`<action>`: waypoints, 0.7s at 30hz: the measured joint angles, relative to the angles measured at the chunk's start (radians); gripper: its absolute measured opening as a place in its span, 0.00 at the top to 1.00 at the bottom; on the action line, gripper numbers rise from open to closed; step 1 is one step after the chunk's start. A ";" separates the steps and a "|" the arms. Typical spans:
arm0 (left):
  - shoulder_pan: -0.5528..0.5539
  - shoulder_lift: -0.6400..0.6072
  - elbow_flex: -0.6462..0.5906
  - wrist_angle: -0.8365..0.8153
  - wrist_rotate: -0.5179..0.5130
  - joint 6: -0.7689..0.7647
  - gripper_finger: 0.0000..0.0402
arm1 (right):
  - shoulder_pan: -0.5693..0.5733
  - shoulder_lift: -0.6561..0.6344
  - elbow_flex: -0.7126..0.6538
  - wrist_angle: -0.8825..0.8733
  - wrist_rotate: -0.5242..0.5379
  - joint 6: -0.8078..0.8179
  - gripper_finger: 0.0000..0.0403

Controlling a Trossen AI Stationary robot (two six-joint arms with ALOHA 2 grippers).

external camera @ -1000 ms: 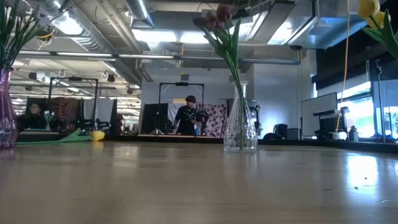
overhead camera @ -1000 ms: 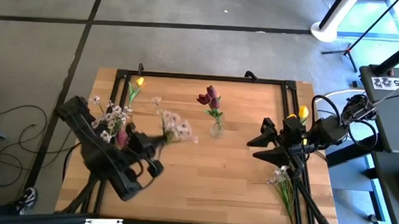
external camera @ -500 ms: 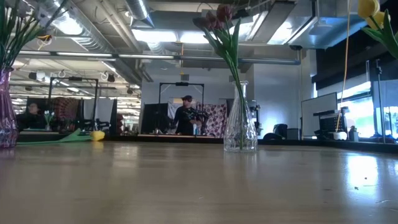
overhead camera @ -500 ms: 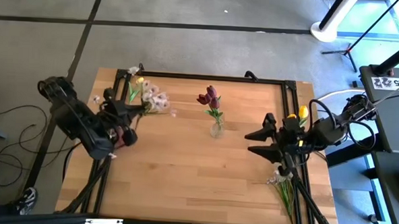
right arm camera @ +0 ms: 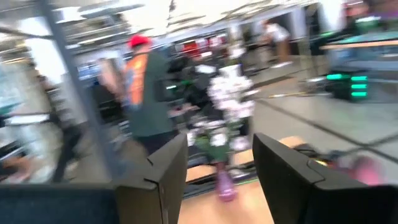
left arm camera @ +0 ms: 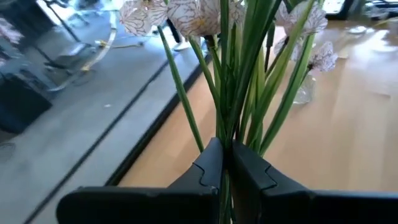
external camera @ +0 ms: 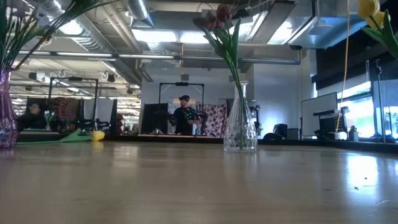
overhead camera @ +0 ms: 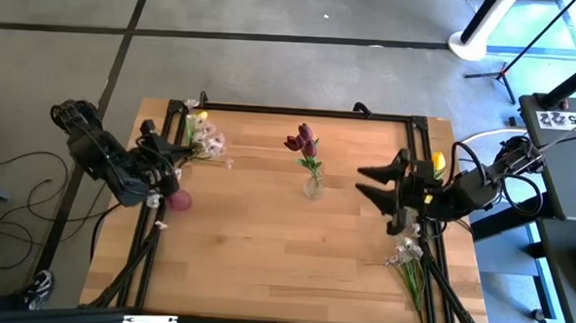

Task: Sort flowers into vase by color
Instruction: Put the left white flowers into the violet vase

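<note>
My left gripper is over the table's left side, just above the purple vase, and is shut on a sprig of tiny white-pink blossoms. White blossoms stand in that vase. A clear glass vase at mid table holds dark red tulips. One yellow tulip lies on the table by the far left corner. My right gripper hangs open over the right side, touching nothing. Another yellow tulip stands at the right edge, and a white sprig lies there. My left gripper pinches the sprig's bundle of green stems between its two fingers. It comes roughly level from the table's left. The stems run on past the fingertips, blossoms at the free end. The sprig is lifted clear of the table.
Black frame rails run along the table's edges. The wooden top between the vases and the near edge is bare. In the low view the clear vase stands mid table and the purple vase at the picture's left. People show in the room beyond.
My left gripper has carried the sprig from mid table toward the far left, past the purple vase, turning so the blossoms now point toward the far edge. It stayed shut. My right gripper has shifted toward the far edge, still open.
</note>
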 joint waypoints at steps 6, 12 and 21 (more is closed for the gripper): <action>-0.077 -0.109 -0.013 0.014 0.054 0.069 0.97 | 0.000 0.000 0.000 0.018 0.211 0.005 0.55; -0.130 -0.144 0.013 0.066 0.117 0.171 0.97 | 0.000 0.000 0.000 0.017 0.299 0.006 0.55; -0.148 -0.167 0.042 0.063 0.097 0.089 0.97 | 0.000 0.009 0.000 0.015 0.325 0.018 0.55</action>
